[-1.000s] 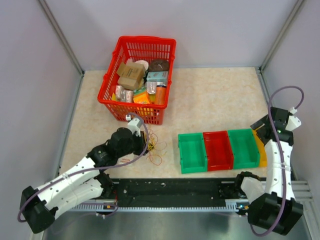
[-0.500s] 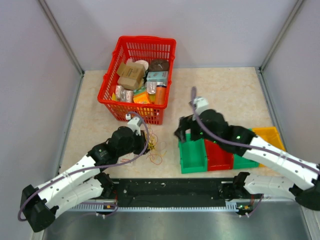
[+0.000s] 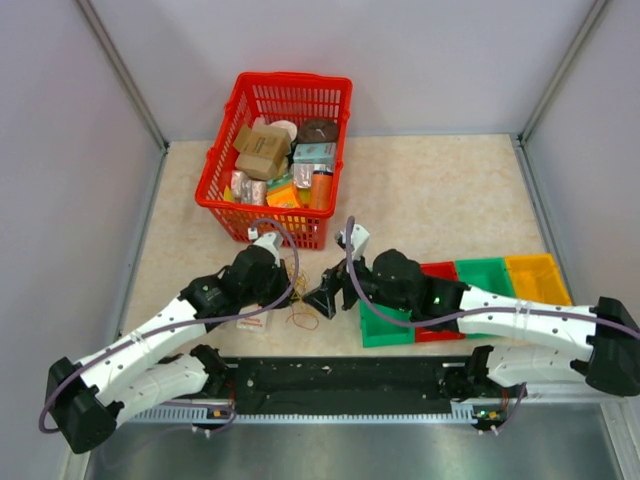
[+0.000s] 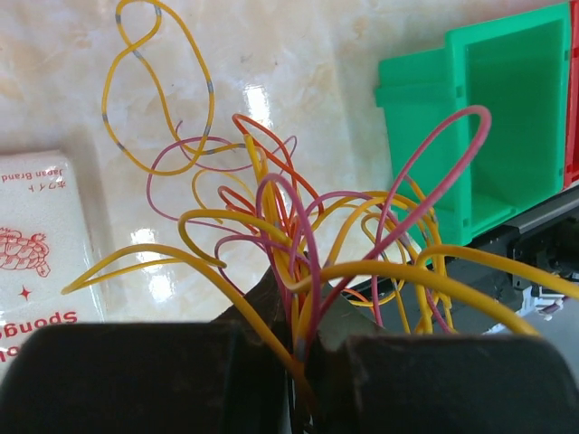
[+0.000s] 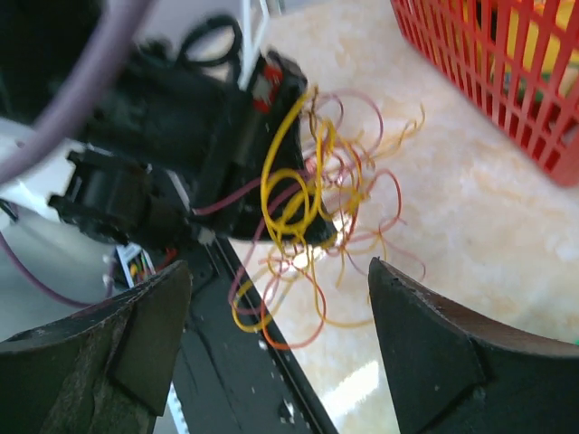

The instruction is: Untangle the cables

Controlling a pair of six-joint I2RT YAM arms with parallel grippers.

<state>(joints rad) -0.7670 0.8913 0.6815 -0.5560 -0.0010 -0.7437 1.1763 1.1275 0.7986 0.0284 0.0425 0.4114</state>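
The cables (image 4: 298,244) are a loose bunch of very thin loops in yellow, orange and dull red. They fan upward and outward from one pinched point, and one yellow loop with grey marks lies flat on the table (image 3: 440,190). The bunch sits just in front of the near wall of the red basket (image 3: 295,78), close to its near right corner, apart from the mesh.

The left gripper (image 4: 294,316) is clenched on the tangle. Several strands run into the narrow seam between its dark fingers, just on the near side of the basket. The right gripper (image 5: 276,298) is spread wide with nothing between its fingers. It faces the tangle, a little farther from the basket than the left one.

Half a second ago the right gripper hung farther to the right of the basket, over the far corner of the green bin (image 3: 385,325). It has since swung left and now sits close beside the loops. A second ago that arm was folded away, well off to the basket's right. The left arm has shifted slightly, and a white sponge packet (image 3: 250,322) now shows beside it, in front of the basket.
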